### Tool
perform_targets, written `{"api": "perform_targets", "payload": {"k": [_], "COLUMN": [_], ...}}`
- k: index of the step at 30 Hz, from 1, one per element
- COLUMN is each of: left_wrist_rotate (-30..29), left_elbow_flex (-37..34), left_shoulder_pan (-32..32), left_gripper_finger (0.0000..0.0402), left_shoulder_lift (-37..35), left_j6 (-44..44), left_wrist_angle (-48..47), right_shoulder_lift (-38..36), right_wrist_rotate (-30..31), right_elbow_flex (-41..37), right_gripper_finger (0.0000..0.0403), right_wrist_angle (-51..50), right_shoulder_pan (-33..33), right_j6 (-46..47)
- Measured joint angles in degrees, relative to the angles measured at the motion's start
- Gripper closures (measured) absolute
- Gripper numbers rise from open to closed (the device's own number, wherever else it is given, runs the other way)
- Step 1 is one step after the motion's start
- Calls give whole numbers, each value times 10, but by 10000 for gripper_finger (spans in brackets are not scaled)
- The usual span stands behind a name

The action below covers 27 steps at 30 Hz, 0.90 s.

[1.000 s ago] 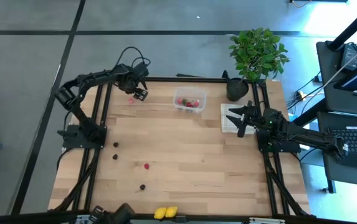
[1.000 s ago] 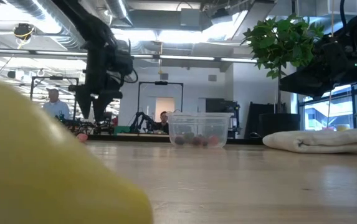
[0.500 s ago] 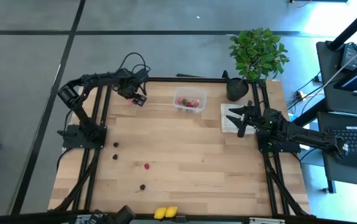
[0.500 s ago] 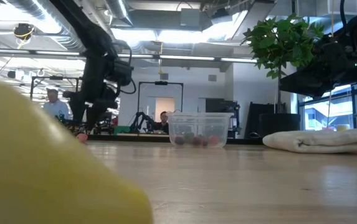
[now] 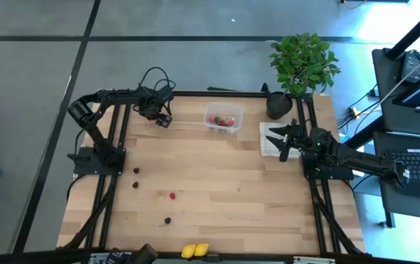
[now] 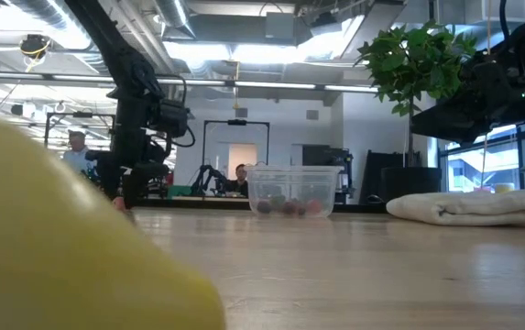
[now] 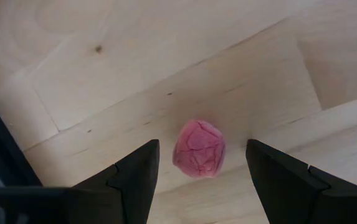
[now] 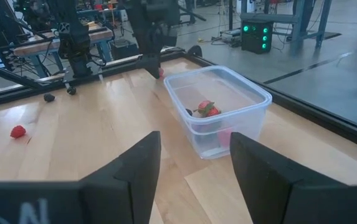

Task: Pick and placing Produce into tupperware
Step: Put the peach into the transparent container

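While round, pink berry [image 7: 199, 149] shows no axis.

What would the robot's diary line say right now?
left gripper: open, down around pink berry on table, not gripped | right gripper: open, waiting over cloth | box: some fruit inside

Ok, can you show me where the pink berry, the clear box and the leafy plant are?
pink berry [image 7: 199, 149], left wrist view, middle of the berry.
clear box [image 8: 253, 118], right wrist view, its side wall.
leafy plant [image 5: 303, 61], high view, its leaves.

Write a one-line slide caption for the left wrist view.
Left gripper open, fingers straddling a pink berry on the wooden table.
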Motion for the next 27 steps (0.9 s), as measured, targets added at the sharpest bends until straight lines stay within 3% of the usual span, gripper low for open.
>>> {"api": "perform_targets", "payload": {"k": [20, 27], "left_wrist_rotate": [1, 1], "left_elbow_flex": [0, 0], "left_shoulder_pan": [0, 0], "left_gripper_finger": [294, 319], "left_shoulder_lift": [0, 0], "left_j6": [1, 15], "left_wrist_angle": [-5, -5], "right_shoulder_lift": [0, 0], "right_wrist_rotate": [0, 0], "right_elbow_flex": [0, 0], "right_gripper_finger": [208, 208], "right_wrist_angle": [0, 0], "right_shoulder_pan": [0, 0], "right_j6": [-1, -1]}}
